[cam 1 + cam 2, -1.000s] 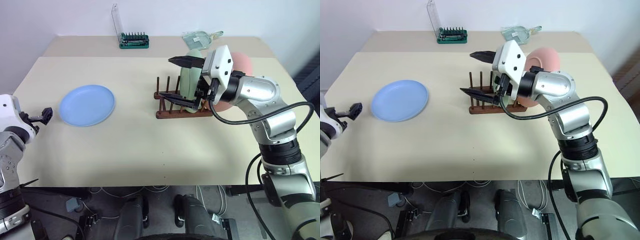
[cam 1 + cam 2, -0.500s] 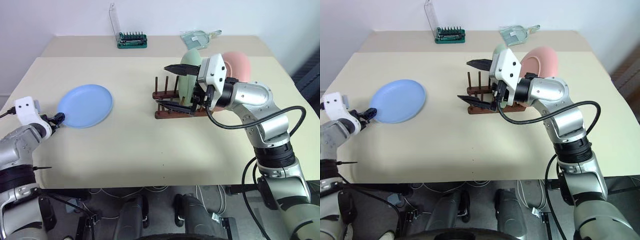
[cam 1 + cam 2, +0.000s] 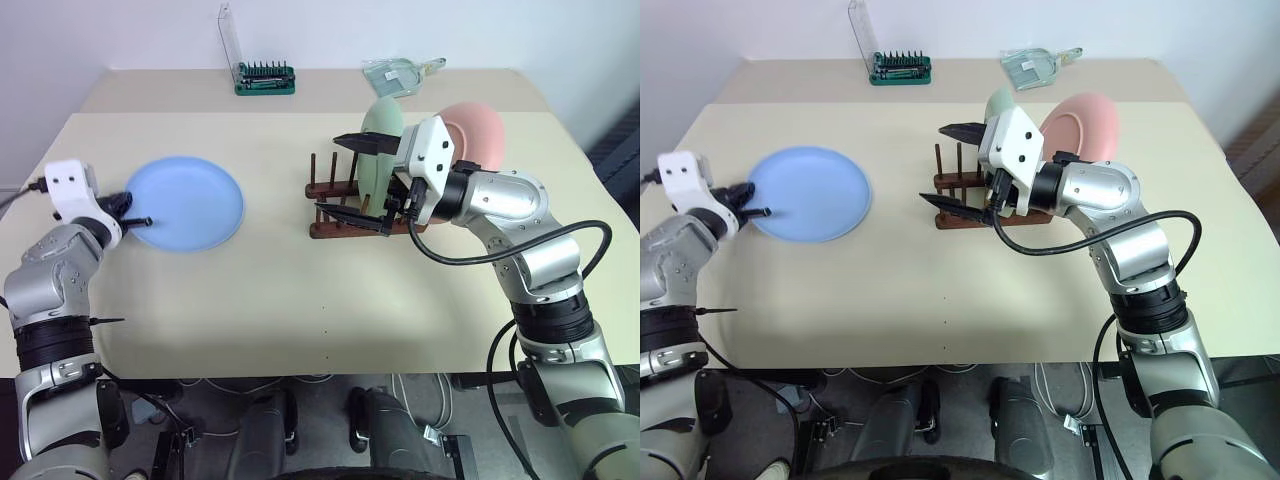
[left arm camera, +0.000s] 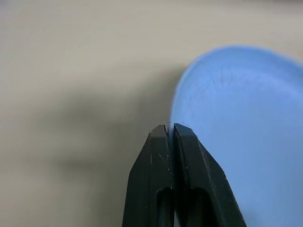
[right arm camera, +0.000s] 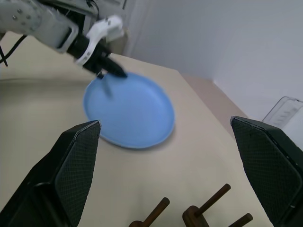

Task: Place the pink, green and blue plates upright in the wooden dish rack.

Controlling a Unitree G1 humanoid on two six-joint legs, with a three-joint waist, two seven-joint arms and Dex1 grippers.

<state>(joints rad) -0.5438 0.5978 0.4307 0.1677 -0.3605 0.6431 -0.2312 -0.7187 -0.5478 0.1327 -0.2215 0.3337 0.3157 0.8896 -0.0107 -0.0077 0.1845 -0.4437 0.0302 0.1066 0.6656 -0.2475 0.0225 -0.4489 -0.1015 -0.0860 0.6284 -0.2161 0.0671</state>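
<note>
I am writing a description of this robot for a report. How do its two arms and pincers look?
Both arms are silver-grey metal segments with black ribbed joint bands. Each wrist carries a white boxy block; the right one shows small screw holes. A black cable loops outside the right arm. The left pincer and right pincer each have two black tapered fingers; the wrist view shows a fine mesh texture on the right fingers.

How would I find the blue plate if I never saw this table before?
Look at the big beige table, then go to its left half, away from the wooden dish rack. The blue plate is there, its edge pinched by the left gripper. The green plate and pink plate stand upright instead.
</note>
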